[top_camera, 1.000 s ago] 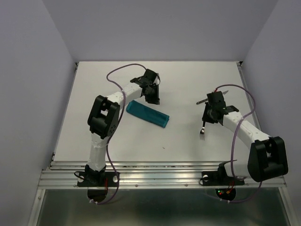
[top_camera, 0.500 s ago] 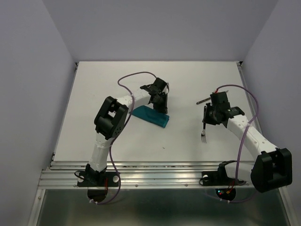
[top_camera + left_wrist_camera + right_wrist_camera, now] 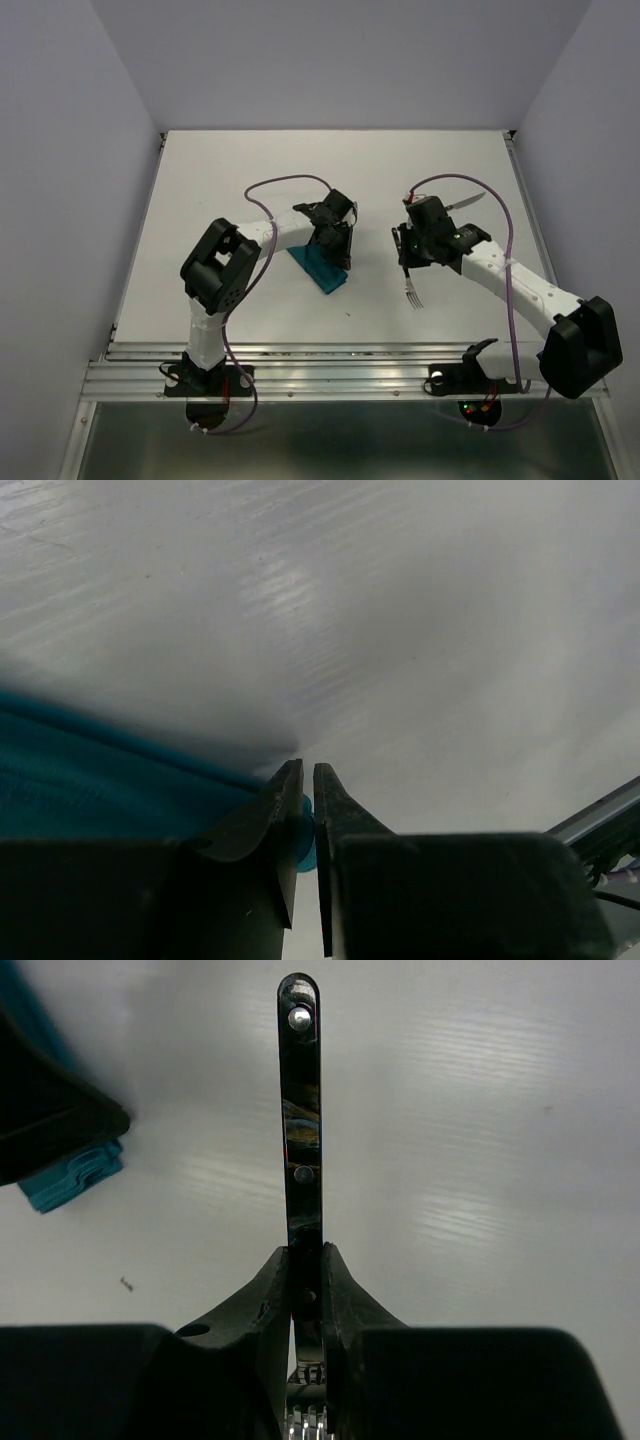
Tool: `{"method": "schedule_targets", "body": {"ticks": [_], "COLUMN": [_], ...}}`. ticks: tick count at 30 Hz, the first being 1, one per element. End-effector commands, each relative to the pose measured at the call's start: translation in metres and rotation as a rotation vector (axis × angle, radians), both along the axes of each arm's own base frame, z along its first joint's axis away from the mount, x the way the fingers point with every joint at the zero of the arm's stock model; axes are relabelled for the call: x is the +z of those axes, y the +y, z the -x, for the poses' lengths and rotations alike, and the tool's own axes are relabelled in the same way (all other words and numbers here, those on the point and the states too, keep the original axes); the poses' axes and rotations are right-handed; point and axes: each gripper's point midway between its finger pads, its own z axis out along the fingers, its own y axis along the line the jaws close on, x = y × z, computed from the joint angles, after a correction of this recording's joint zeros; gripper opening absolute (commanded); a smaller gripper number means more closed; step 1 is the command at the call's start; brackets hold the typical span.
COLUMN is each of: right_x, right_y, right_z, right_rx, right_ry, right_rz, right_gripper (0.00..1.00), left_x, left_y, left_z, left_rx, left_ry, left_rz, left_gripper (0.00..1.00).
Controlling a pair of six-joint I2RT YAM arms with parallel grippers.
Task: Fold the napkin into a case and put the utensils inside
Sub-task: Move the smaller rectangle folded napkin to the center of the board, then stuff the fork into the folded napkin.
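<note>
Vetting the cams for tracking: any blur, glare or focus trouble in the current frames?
Top external: sharp, evenly lit, only soft shadows. Left wrist: the teal case beside the left pincer is smeared out of focus, with a pale glare streak on the table. Right wrist: the utensil handle in the right pincer is sharp but mirror-glossy, and bands of glare cross the table beside it.

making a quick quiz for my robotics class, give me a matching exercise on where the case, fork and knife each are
Things:
1. case
2. fork
3. knife

Places:
A. lying on the table beyond the right arm, held by nothing
B. lying on the table under the left tool
C. clamped in the right tool, tines toward the near edge

Pairs: 1-B, 2-C, 3-A
</note>
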Motion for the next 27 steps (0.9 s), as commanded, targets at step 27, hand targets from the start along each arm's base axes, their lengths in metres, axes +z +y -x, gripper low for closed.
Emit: {"method": "schedule_targets", "body": {"ticks": [27], "right_x": [0.018], "right_y": [0.044], "right_z": [-0.004], "right_rx": [0.159], "right_ry": [-0.119], "right_rz": [0.042], "right_gripper": [0.01], "left_x": [-0.010], "left_y": [0.019], "left_z": [0.010], "left_rx": [0.024], "left_ry": [-0.024], "left_rz": [-0.033], "left_gripper": [0.00]}}
